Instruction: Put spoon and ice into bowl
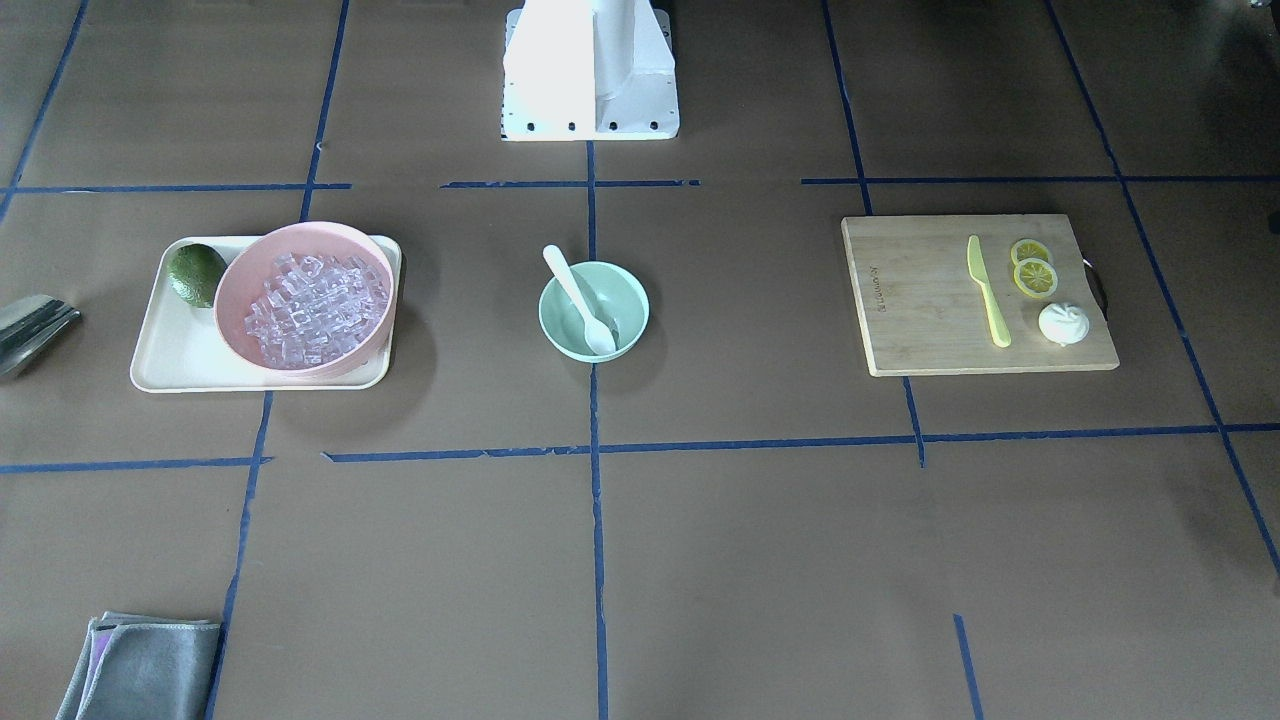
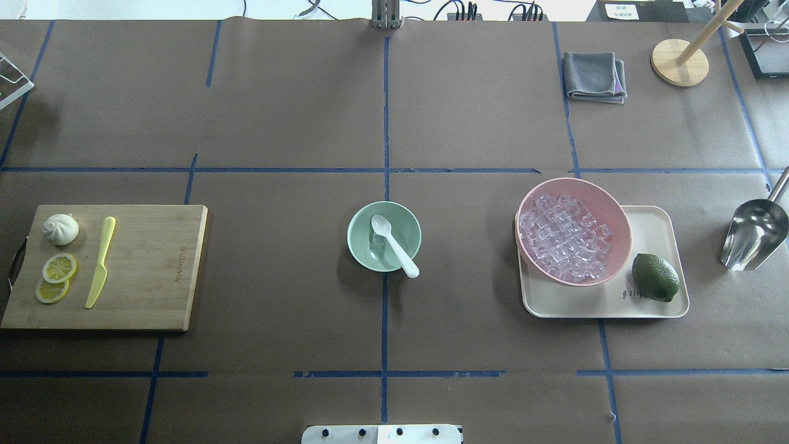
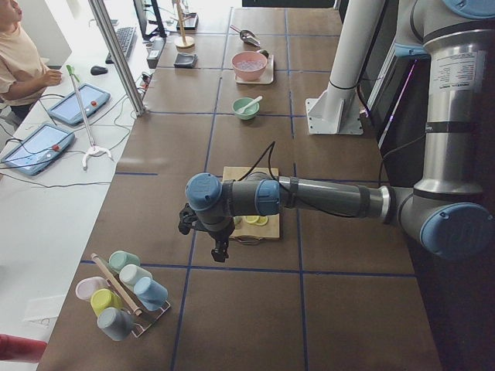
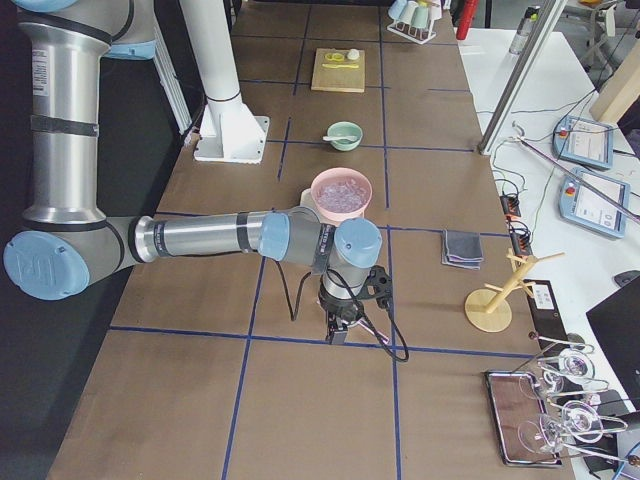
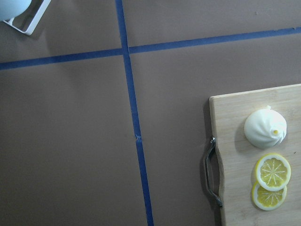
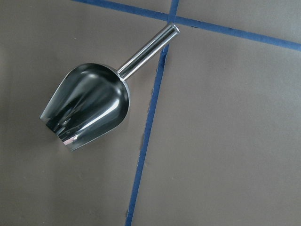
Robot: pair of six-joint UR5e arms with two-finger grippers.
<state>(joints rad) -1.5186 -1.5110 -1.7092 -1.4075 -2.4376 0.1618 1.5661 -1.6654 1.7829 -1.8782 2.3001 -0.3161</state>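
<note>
The mint-green bowl (image 2: 360,246) stands at the table's middle. The white spoon (image 2: 394,245) lies in it, scoop inside, handle over the rim nearest the robot. A clear ice cube (image 2: 375,244) lies in the bowl under the scoop. The bowl (image 1: 625,300) and spoon (image 1: 580,298) also show in the front-facing view. A heap of ice (image 2: 564,237) fills the pink bowl (image 2: 613,213). My left gripper (image 3: 220,252) hangs past the cutting board's outer end; it is open. My right gripper (image 4: 337,330) hangs over the table beyond the tray; it is open.
The pink bowl and a green avocado (image 2: 655,277) sit on a cream tray (image 2: 653,308). A steel scoop (image 2: 753,233) lies right of the tray. A cutting board (image 2: 154,271) holds a yellow-green knife (image 2: 100,262), lemon slices (image 2: 59,269) and a bun (image 2: 61,229). A grey cloth (image 2: 594,76) lies far right.
</note>
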